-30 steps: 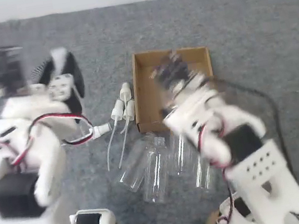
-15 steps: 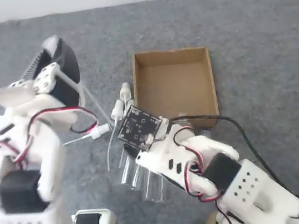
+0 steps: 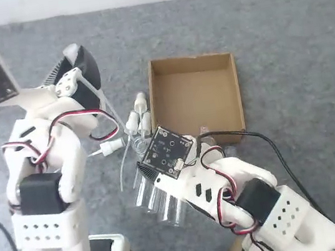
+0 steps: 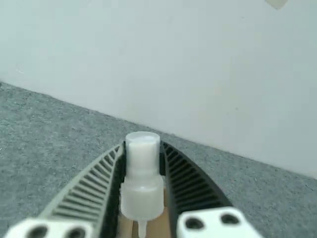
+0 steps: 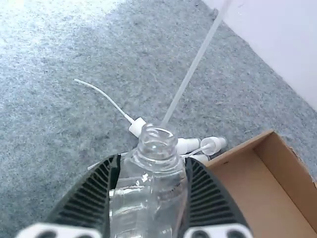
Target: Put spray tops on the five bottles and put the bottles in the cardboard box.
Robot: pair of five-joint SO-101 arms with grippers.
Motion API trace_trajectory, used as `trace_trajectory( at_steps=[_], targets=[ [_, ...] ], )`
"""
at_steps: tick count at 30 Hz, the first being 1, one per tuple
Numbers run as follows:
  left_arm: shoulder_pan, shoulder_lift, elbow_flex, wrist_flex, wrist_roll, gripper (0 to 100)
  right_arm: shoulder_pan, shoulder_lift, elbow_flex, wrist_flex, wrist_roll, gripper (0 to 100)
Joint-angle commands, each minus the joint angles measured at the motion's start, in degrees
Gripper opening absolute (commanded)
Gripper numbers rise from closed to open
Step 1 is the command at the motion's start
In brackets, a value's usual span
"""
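Gripping a white spray top between ribbed black fingers, the left gripper hangs above the grey carpet at about 10 o'clock from the open cardboard box. The top's thin, clear tube slants down toward the open mouth of a clear plastic bottle. The right gripper is clamped on that bottle just below its threaded neck, which points out past the fingertips. The tube's tip meets the rim; whether it is inside cannot be told. Seen from above, the held bottle is at the box's 7 o'clock. More white spray tops lie at the box's 9 o'clock, their curved tubes trailing toward 6 o'clock. Other uncapped clear bottles lie side by side at 7 o'clock, partly under the right arm.
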Motion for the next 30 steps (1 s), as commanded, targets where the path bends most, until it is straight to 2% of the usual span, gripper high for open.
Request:
trace_trajectory(
  at_steps=[1,7,12,21,30],
  targets=[
    [-0.4,-0.9,-4.7,1.2,0.7,1,0.5,0.2,-0.4,-1.3,-0.8,0.6],
    [0.2,-0.8,-10.4,6.0,0.6,1,2.5,0.5,-0.4,-1.3,-0.8,0.6],
    [0.3,-0.8,-8.0,5.6,0.8,1,2.3,1.0,-0.4,-1.3,-0.8,0.6],
    [4.4,-0.8,-3.2,1.7,0.6,1,2.2,1.0,-0.4,-1.3,-0.8,0.6],
    [8.9,-0.9,3.6,4.5,0.4,1,3.3,0.5,-0.4,-3.2,-0.9,0.6]
  ],
)
